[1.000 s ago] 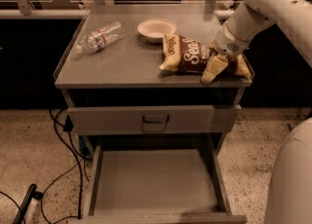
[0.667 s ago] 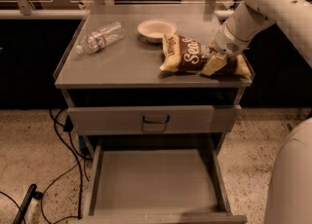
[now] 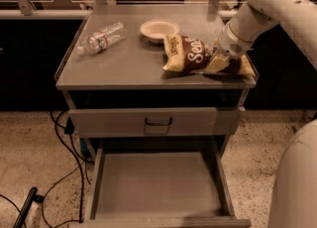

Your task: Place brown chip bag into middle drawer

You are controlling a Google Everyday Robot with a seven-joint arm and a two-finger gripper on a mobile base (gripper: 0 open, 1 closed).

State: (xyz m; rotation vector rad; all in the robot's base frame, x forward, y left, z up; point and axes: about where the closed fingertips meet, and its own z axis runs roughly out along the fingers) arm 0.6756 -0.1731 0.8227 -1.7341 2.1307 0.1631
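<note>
Brown chip bag [image 3: 190, 58], crinkly with cream-yellow ends, lies on the right of the flat grey cabinet top [image 3: 129, 66]. Left of it: clear plastic water bottle [image 3: 101, 37] on its side, round white bowl [image 3: 159, 28]. Two-finger gripper [image 3: 220, 58] at the bag's middle, seemingly touching; grip state can't tell. Grey metal middle drawer [image 3: 158, 187] open below.

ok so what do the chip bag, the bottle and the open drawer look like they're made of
Brown chip bag: likely thin plastic film, crinkled and glossy. Bottle: clear plastic, see-through. Middle drawer: probably painted sheet metal, with a flat matte grey floor and thin low walls. The gripper sits at the bag's middle.
</note>
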